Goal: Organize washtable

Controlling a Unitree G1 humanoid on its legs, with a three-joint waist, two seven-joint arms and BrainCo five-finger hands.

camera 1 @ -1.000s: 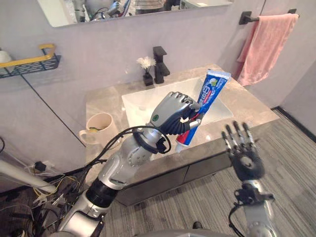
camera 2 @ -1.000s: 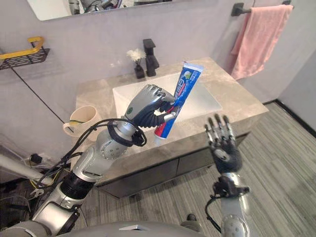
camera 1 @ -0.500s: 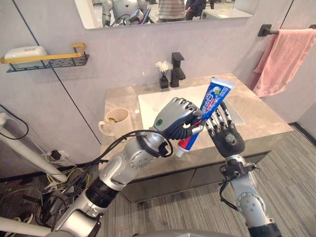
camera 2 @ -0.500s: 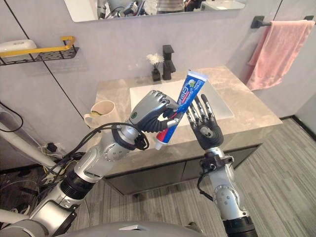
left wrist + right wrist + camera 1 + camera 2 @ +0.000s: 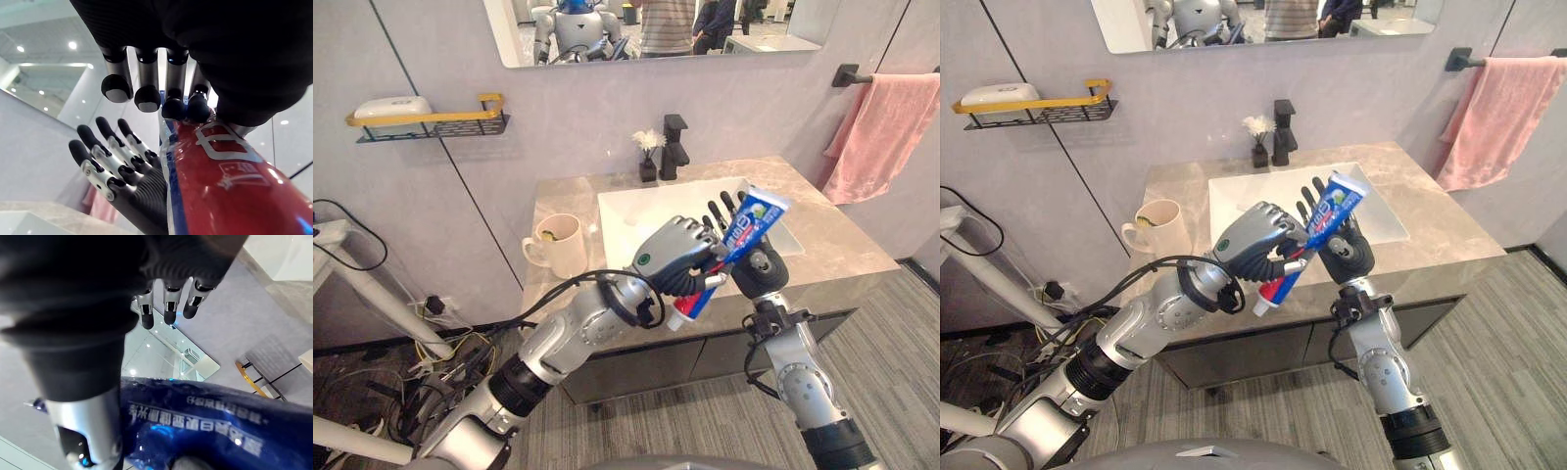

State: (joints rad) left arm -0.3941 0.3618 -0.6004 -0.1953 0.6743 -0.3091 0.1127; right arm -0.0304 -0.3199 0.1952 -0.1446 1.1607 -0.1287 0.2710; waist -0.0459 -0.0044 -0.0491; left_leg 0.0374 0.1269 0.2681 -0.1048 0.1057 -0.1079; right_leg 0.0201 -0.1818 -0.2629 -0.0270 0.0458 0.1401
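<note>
One handover, apparently: our left hand (image 5: 677, 257) clutched the toothpaste (image 5: 752, 223); our right hand (image 5: 766, 272), fingers straight, needed to close next.

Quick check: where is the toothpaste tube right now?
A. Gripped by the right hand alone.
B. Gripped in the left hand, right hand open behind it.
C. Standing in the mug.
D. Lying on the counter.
B: the left hand has its fingers curled round the lower part of the toothpaste tube, and the right hand stands behind it with straight fingers.
</note>
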